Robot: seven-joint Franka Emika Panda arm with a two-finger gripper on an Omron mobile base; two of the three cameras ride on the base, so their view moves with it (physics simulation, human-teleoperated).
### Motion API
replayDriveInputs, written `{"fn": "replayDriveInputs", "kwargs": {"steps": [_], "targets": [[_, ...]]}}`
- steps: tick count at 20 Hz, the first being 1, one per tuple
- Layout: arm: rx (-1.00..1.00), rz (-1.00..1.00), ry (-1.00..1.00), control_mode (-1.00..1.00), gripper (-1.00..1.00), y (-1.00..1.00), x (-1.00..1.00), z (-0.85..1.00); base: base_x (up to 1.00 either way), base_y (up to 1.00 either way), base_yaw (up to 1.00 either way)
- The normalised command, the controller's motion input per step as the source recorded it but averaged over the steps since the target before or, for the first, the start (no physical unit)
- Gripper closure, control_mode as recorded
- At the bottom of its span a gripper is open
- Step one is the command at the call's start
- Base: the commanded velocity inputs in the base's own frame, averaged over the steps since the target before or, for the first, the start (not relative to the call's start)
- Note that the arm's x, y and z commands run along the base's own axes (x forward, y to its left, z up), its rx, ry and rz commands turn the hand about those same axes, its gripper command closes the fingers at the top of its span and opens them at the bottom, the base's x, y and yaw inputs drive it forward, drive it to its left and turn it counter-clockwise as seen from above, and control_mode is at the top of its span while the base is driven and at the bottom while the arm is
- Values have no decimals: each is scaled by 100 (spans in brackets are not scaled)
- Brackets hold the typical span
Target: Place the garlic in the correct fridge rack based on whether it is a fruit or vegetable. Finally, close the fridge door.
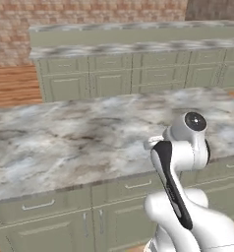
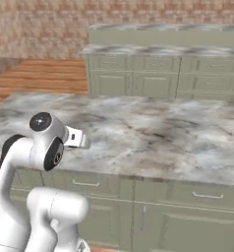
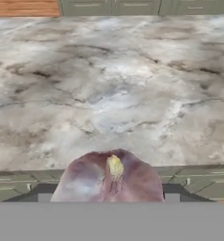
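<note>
left base view is just the arm folded in front of the marble island counter (image 1: 65, 142), right base view same, and in the hand view the garlic (image 3: 109, 176) sits pinched in the gripper (image 3: 107, 200), so keep squeezing while hauling it fridgeward

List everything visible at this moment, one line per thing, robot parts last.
garlic: one, whitish-purple with a yellowish tip, close to the hand camera between the fingers, held above the counter's near edge
marble counter: one, grey-white veined, directly ahead of the base
cabinets under counter: a row, pale green, grey handles
back cabinets with marble top: one run, pale green, against the far wall
brick wall: reddish, background
wooden floor: orange-brown
arm: one, white with dark joints, raised before the counter
</note>
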Motion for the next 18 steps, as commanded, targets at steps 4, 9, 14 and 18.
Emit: {"fn": "replayDriveInputs", "kwargs": {"steps": [4,9,14,18], "targets": [[0,0,0,100,100,0,0,0,-36,0,-85],[0,0,0,100,100,0,0,0,-4,0,-100],[0,0,0,100,100,0,0,0,0,0,-100],[0,0,0,100,100,0,0,0,4,0,-99]]}}
